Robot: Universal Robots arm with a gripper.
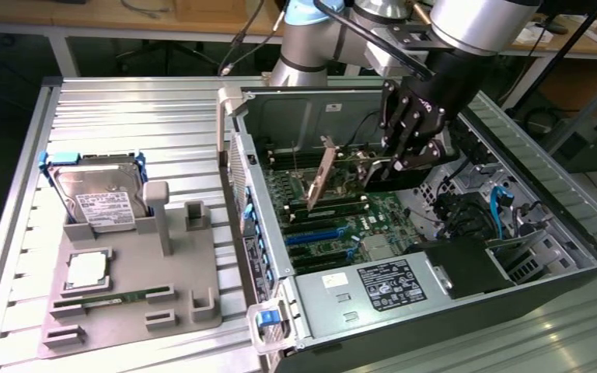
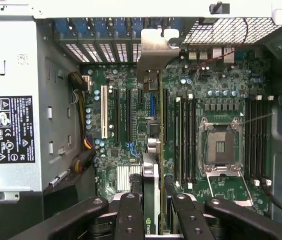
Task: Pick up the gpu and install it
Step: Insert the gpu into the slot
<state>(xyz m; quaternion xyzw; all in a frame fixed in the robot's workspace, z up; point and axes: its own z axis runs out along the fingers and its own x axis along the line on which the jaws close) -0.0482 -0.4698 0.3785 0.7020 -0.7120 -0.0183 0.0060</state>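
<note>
The gpu [image 1: 322, 177] is a thin olive-tan card standing on edge above the motherboard [image 1: 366, 214] inside the open computer case [image 1: 277, 101]. My gripper [image 1: 387, 162] reaches down into the case and is shut on the card's end. The wrist view looks along the gpu [image 2: 153, 150] edge-on. Its silver bracket [image 2: 155, 47] hangs short of the case's rear slot openings, and my gripper [image 2: 153, 215] clamps it from both sides. The card hangs over the black expansion slots [image 2: 131, 115]. Whether its lower edge touches a slot I cannot tell.
The power supply [image 1: 392, 284] fills the case's near corner. A bare processor socket [image 2: 218, 147] and memory slots [image 2: 185, 140] lie beside the card. On the exterior view's left, a grey fixture [image 1: 164, 287] holds a hard drive [image 1: 96, 194], a processor [image 1: 86, 268] and a green memory stick [image 1: 112, 299].
</note>
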